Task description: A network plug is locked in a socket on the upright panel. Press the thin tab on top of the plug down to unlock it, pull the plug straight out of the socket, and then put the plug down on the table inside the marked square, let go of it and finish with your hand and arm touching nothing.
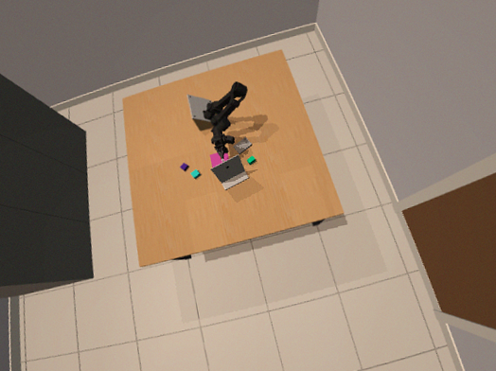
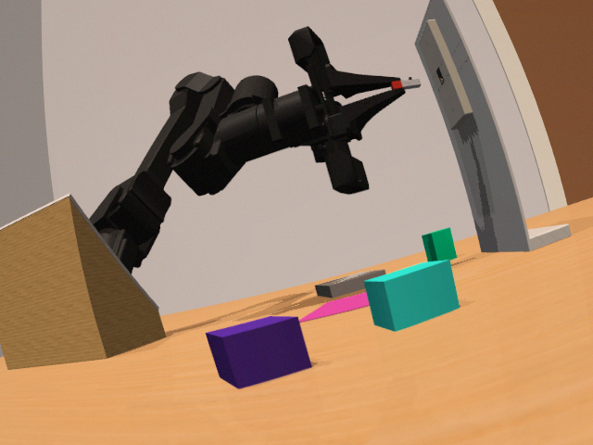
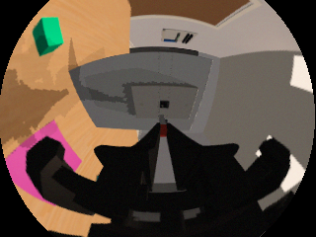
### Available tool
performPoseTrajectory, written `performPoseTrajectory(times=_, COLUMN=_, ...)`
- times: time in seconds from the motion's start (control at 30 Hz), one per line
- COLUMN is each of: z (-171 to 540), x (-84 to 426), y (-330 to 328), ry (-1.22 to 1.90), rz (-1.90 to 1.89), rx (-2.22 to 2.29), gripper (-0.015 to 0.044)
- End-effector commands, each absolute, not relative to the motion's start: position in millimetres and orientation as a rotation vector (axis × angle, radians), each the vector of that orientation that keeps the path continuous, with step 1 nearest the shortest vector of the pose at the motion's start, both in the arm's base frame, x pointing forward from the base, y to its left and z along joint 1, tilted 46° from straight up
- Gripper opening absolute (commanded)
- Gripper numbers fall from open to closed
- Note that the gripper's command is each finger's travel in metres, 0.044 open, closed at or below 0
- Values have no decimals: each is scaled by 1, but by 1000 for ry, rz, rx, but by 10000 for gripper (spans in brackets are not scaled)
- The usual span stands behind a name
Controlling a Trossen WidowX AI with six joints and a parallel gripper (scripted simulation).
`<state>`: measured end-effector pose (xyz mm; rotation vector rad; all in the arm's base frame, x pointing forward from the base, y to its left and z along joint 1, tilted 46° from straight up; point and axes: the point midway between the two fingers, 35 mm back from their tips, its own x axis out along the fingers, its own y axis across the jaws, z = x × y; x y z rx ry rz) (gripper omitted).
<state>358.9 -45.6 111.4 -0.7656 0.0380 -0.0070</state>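
My gripper (image 2: 401, 84) (image 3: 163, 125) is shut on the network plug (image 2: 410, 83) (image 3: 163, 130), which has a red rear part and a grey front. The plug is out of the socket, in the air, its front pointing at the panel with a gap between. The socket (image 2: 439, 75) (image 3: 164, 104) is a dark hole in a pale plate on the upright grey panel (image 1: 229, 170) (image 2: 496, 201) (image 3: 106, 116). The pink marked square (image 1: 215, 158) (image 2: 337, 306) (image 3: 44, 158) lies on the table, below the gripper. In the top view the plug is too small to make out clearly.
A green block (image 1: 251, 159) (image 2: 443, 245) (image 3: 48, 36) stands near the panel's foot. A grey flat object (image 1: 243, 145) (image 2: 351, 282) lies beside the square. A teal block (image 1: 195, 174) (image 2: 414, 297) and a purple block (image 1: 184, 166) (image 2: 263, 351) stand on its other side. A slanted box (image 2: 52, 282) stands near the arm's base.
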Motion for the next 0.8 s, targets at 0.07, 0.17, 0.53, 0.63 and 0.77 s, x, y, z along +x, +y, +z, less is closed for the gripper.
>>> performPoseTrajectory(times=0.07, z=111, x=354, y=-47, ry=35, rz=-7, rx=-770, gripper=0)
performPoseTrajectory(times=0.17, z=111, x=353, y=-47, ry=35, rz=-7, rx=-770, gripper=0)
performPoseTrajectory(times=0.53, z=109, x=346, y=-49, ry=35, rz=-7, rx=-770, gripper=0)
performPoseTrajectory(times=0.63, z=109, x=344, y=-49, ry=36, rz=-7, rx=-770, gripper=0)
performPoseTrajectory(times=0.77, z=108, x=341, y=-50, ry=38, rz=-6, rx=-771, gripper=0)
